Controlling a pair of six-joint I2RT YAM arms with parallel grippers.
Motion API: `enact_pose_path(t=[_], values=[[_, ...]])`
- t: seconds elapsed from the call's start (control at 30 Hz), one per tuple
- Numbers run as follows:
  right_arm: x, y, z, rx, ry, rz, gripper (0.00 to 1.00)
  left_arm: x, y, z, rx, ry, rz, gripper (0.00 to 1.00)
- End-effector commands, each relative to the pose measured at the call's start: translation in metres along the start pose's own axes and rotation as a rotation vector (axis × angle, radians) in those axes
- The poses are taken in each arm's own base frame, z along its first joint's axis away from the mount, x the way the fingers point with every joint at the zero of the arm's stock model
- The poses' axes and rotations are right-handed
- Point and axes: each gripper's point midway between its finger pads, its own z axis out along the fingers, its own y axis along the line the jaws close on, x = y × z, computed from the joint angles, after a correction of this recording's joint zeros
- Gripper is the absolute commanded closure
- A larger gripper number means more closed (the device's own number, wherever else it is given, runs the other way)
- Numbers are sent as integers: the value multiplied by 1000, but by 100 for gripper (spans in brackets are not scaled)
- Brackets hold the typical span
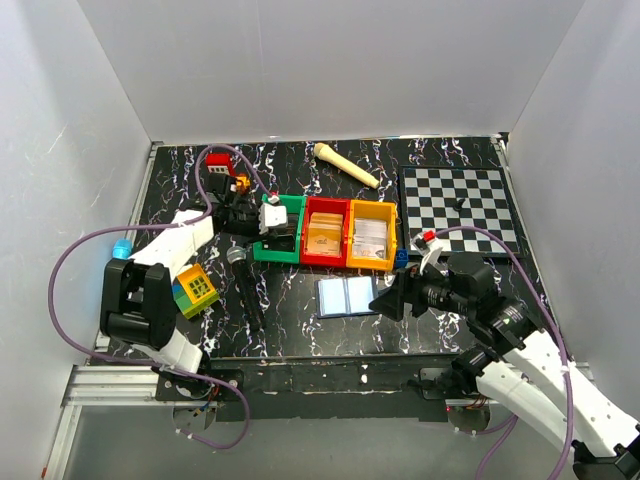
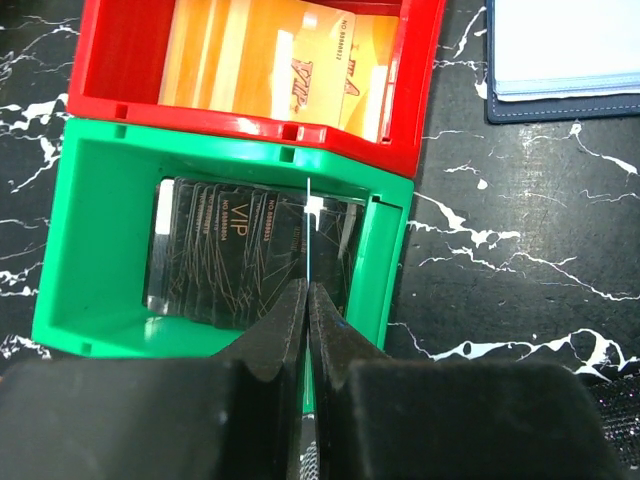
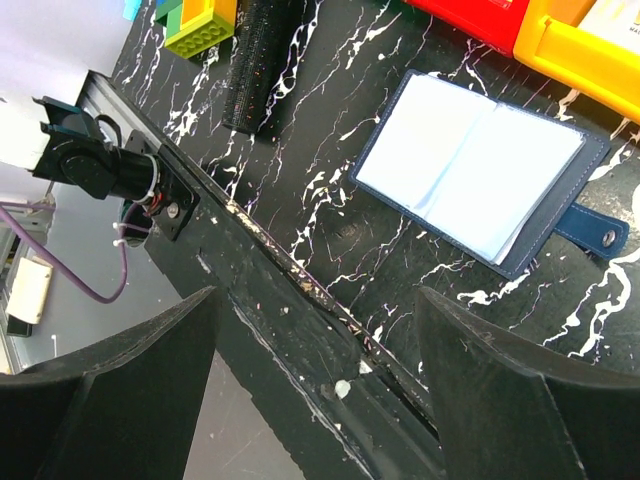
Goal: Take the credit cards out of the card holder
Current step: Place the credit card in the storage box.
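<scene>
The card holder (image 1: 345, 296) lies open on the table in front of the bins, its blue-grey inside up. It also shows in the right wrist view (image 3: 480, 170) and at the top right of the left wrist view (image 2: 560, 60). My left gripper (image 1: 268, 224) (image 2: 308, 288) hangs over the green bin (image 2: 90, 250), shut on a thin card (image 2: 309, 225) seen edge-on. Black VIP cards (image 2: 230, 250) lie in that bin. My right gripper (image 1: 393, 298) (image 3: 320, 390) is wide open and empty, just right of the holder, above the table's front edge.
A red bin (image 1: 325, 232) holds orange cards (image 2: 300, 70); a yellow bin (image 1: 372, 236) holds pale cards. A black microphone (image 1: 245, 285), a coloured toy block (image 1: 195, 290), a small blue block (image 1: 401, 258), a wooden stick (image 1: 345, 165) and a chessboard (image 1: 460, 205) lie around.
</scene>
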Motion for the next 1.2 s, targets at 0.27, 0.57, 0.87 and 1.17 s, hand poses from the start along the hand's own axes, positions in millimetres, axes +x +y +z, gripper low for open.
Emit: enact_pose_path(t=[0.27, 0.57, 0.87, 1.17], values=[[-5, 10, -16, -16, -48, -17, 15, 7, 13, 14, 12, 46, 67, 100], [-2, 9, -13, -18, -29, -13, 15, 19, -8, 29, 96, 91, 61, 100], [-1, 7, -13, -10, -25, -13, 15, 29, -15, 39, 132, 113, 38, 100], [-2, 6, -13, -3, -29, -14, 15, 37, -3, 43, 108, 154, 24, 100]])
